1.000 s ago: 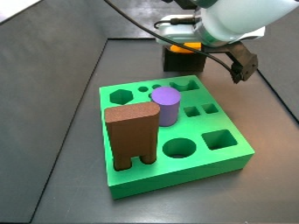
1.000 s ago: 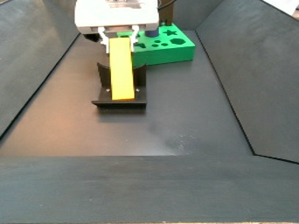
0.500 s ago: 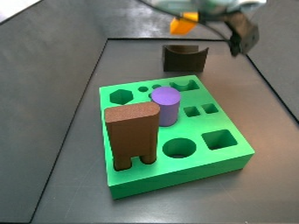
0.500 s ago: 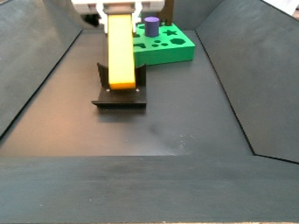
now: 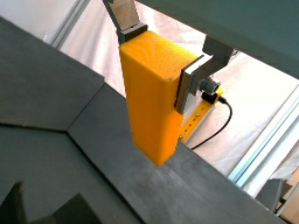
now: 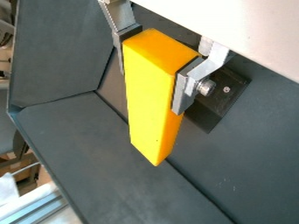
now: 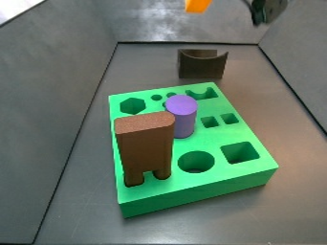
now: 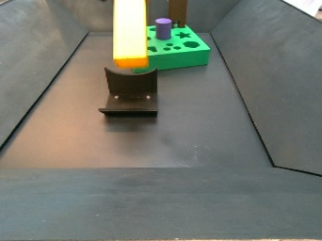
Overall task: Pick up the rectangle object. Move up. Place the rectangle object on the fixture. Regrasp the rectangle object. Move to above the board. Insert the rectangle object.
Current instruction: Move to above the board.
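While the rectangle object [image 5: 156,98] hangs tilted in the air above the fixture [image 8: 130,90], clear of it, my gripper [image 6: 158,53] clamps its upper end between silver fingers [image 6: 201,73]. Beyond the fixture lies the board [image 7: 192,151], carrying a brown block [image 7: 141,145] and purple cylinder [image 7: 182,116].

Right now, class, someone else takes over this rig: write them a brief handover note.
Gripper: shut on the rectangle object, raised high above the floor.
Fixture: empty on the floor; the block hangs above it in a side view.
Board: holds the brown block and purple cylinder.
Done: regrasp, block off the fixture.
Left: carry above the board, insert.
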Controlling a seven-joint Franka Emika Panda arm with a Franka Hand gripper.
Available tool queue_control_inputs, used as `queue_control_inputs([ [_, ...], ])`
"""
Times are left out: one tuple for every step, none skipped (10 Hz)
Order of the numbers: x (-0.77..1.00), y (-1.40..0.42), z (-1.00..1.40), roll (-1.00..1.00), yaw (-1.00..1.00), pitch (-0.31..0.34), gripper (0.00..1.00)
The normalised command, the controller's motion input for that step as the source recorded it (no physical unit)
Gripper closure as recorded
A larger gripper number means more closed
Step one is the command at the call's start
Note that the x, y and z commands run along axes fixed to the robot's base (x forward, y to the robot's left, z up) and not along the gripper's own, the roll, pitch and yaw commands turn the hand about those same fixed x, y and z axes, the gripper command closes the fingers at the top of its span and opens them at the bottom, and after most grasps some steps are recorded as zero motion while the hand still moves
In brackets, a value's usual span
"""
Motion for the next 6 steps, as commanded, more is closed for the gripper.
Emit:
queue_control_inputs([
  [-0.06,0.03,0.47,-0.05,0.01,0.131,1.0],
  [-0.04,0.02,0.28,-0.05,0.04,0.133,1.0],
  [-0.49,-1.0,0.38,-1.0,-0.03,0.006,1.0],
  [-0.49,-1.0,0.37,-1.0,-0.03,-0.006,1.0],
  [-0.52,-1.0,0.39,-1.0,-0.03,-0.012,1.0],
  [-0.53,-1.0,0.37,-1.0,-0.03,-0.016,1.0],
])
